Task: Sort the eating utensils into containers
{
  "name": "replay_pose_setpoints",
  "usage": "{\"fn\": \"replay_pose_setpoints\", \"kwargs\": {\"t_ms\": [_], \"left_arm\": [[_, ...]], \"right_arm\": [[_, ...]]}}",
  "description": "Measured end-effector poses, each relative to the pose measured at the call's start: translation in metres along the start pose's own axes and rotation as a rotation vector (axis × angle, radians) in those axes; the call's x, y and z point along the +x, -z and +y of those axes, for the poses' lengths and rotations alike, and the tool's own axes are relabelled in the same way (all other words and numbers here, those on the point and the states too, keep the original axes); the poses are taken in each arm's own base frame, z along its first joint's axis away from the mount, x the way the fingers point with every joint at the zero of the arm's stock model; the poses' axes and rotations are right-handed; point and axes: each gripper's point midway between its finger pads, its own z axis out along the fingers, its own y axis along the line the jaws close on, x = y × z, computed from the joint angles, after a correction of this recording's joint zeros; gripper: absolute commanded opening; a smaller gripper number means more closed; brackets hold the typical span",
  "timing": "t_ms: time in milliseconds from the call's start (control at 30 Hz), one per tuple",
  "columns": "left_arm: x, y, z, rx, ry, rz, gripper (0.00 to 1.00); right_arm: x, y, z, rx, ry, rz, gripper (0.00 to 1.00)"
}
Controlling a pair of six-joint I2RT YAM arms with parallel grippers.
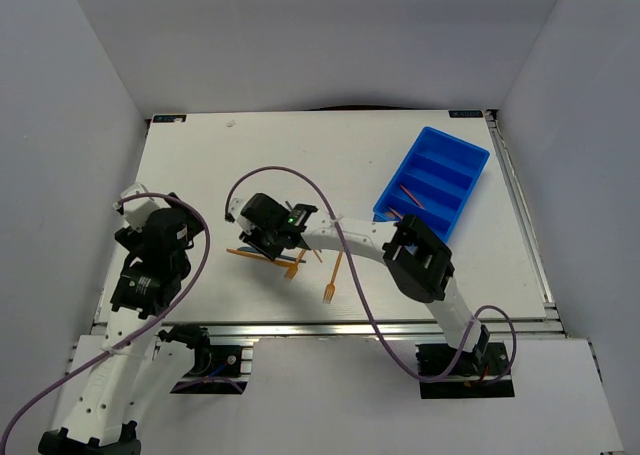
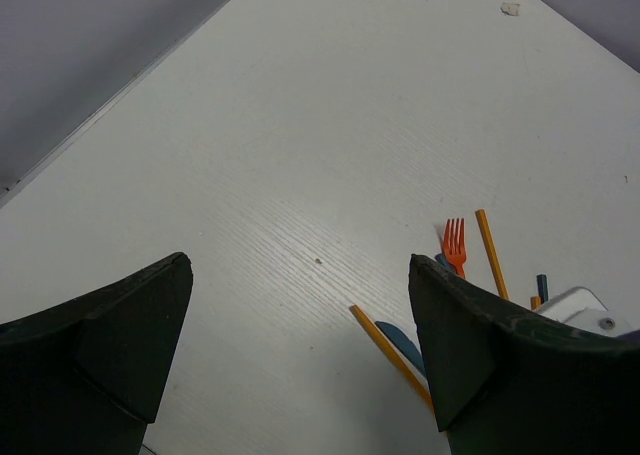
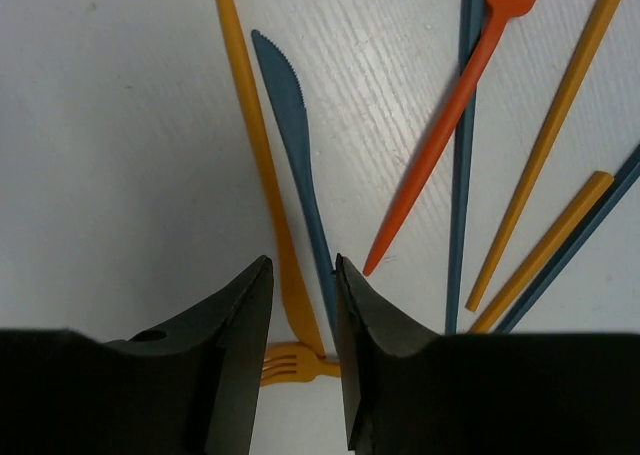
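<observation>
The blue tray (image 1: 432, 183) stands at the back right with a reddish stick (image 1: 411, 195) in one compartment. The loose utensils lie in a pile (image 1: 272, 256) at mid-table. My right gripper (image 1: 263, 242) hovers over it. In the right wrist view its jaws (image 3: 303, 273) stand narrowly apart, straddling a long orange knife (image 3: 250, 145), and a blue knife (image 3: 290, 125) runs under the right finger. A red-orange fork (image 3: 450, 125), a blue stick (image 3: 465, 175) and orange sticks (image 3: 550, 145) lie to the right. My left gripper (image 2: 300, 265) is wide open and empty over bare table.
An orange fork (image 1: 329, 290) lies apart, near the front edge, and another (image 1: 292, 268) by the pile. The left wrist view shows an orange fork (image 2: 455, 245), orange sticks (image 2: 385, 350) and a blue knife tip (image 2: 400, 340) to its right. White walls enclose the table.
</observation>
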Motion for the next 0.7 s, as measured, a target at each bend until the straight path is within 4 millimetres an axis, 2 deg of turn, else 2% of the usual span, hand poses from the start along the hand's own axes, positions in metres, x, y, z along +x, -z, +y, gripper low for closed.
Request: {"fn": "replay_pose_setpoints", "kwargs": {"t_ms": [100,333,700], "left_arm": [[0.0,0.0,0.0,0.0,-0.001,0.001,0.98],[0.001,0.0,-0.001,0.005,-0.003,0.003,0.98],[0.002,0.0,-0.003,0.018,-0.007,0.011,0.98]], "right_arm": [[-0.002,-0.009,-0.002,0.026,0.011,0.02,0.35],[0.003,-0.011,-0.009,0.063,0.048,0.058,0.33],[0.035,-0.014,-0.014,0.038,0.085,0.144,0.35]]}}
